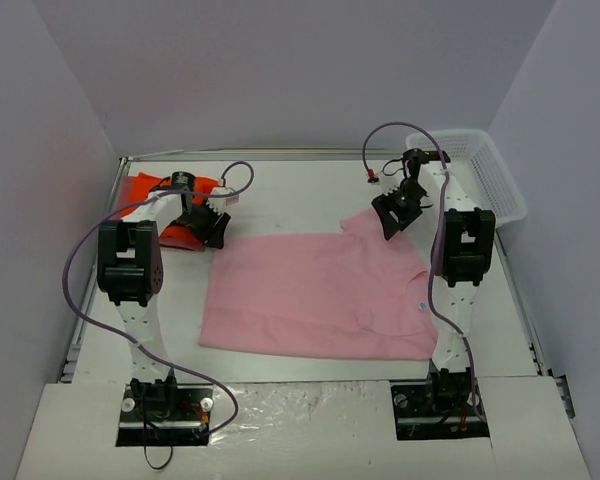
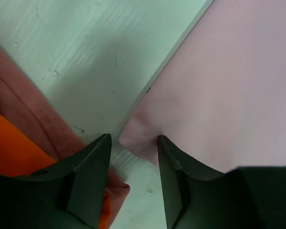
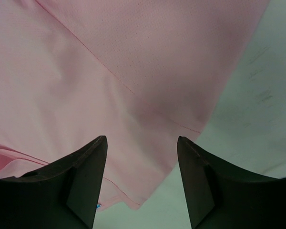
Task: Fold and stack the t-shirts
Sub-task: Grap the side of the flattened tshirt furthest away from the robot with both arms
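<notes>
The white plastic mesh basket (image 1: 480, 170) sits at the far right corner of the white surface (image 1: 310, 190), well apart from the cloth. At the far left lies the bright orange t-shirt (image 1: 145, 188), partly hidden from above by my left arm's wrist. In the left wrist view, a strip of the dull pinkish-red t-shirt (image 2: 33, 109) shows along the orange one's edge. Nothing lies between either arm and the light pink t-shirt (image 1: 310, 295) spread across the middle of the surface.

My left jaws stand at that shirt's far left corner with a moderate gap between them. The corner's tip lies on the surface between the two tips, and neither one pinches it. The orange and pinkish-red cloth is just beside the left finger. My right jaws hang over the far right part of the pink shirt, near its sleeve. They are parted rather wide, with the cloth below them and nothing held.

The pink shirt lies mostly flat, a rough rectangle with one sleeve sticking out at the far right and an uneven right edge. A small blue label (image 1: 421, 306) shows near that edge. Up close I see thin stitched seams and a soft fold in the cloth.
</notes>
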Controlling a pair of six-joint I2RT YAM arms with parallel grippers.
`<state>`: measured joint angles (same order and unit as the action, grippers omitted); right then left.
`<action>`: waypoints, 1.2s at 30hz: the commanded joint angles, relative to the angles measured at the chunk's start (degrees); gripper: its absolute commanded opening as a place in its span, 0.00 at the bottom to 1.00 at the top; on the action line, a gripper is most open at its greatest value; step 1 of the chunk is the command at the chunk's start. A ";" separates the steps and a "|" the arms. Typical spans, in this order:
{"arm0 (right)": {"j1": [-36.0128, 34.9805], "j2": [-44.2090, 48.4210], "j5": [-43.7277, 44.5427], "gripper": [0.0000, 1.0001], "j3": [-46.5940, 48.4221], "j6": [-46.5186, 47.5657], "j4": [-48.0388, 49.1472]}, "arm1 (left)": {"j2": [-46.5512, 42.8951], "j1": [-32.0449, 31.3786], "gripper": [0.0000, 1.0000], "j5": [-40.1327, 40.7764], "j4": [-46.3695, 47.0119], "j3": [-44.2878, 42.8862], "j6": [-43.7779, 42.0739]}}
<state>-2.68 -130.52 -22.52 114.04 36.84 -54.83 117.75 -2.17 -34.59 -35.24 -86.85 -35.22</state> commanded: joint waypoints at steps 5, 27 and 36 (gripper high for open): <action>-0.14 -1.67 0.90 0.56 2.15 -0.54 -2.48 | 1.95 0.24 0.35 -3.03 -1.67 -4.82 1.56; -0.05 -11.51 -2.79 0.55 17.53 -5.11 -2.92 | 0.02 0.24 0.02 -3.29 -4.31 -3.15 1.30; 0.04 -18.01 -2.26 0.55 26.76 -7.39 -1.69 | 0.46 0.15 0.02 -3.47 -3.87 -2.36 1.21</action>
<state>-2.68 -148.00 -24.10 138.19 30.98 -54.98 120.22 -2.17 -37.10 -37.41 -89.67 -33.85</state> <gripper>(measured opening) 0.546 0.034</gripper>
